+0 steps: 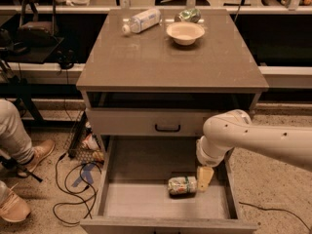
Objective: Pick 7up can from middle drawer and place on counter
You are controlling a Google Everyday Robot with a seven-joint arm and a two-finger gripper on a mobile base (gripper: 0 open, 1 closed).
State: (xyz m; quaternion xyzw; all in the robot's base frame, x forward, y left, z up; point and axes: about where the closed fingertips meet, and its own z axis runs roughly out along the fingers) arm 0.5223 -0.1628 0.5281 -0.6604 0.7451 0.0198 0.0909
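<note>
The 7up can (182, 185) lies on its side on the floor of the open middle drawer (146, 201), right of centre. My gripper (204, 178) hangs from the white arm (253, 138) inside the drawer, its tan tip right beside the can's right end. The counter (170, 57) is the flat grey-brown top of the cabinet above.
On the counter's far side lie a clear plastic bottle (141, 21), a white bowl (185, 32) and a shiny green packet (188, 15). A closed drawer front with a black handle (167, 127) sits above the open drawer. A person's legs and shoes (19, 152) and floor cables (73, 179) are at left.
</note>
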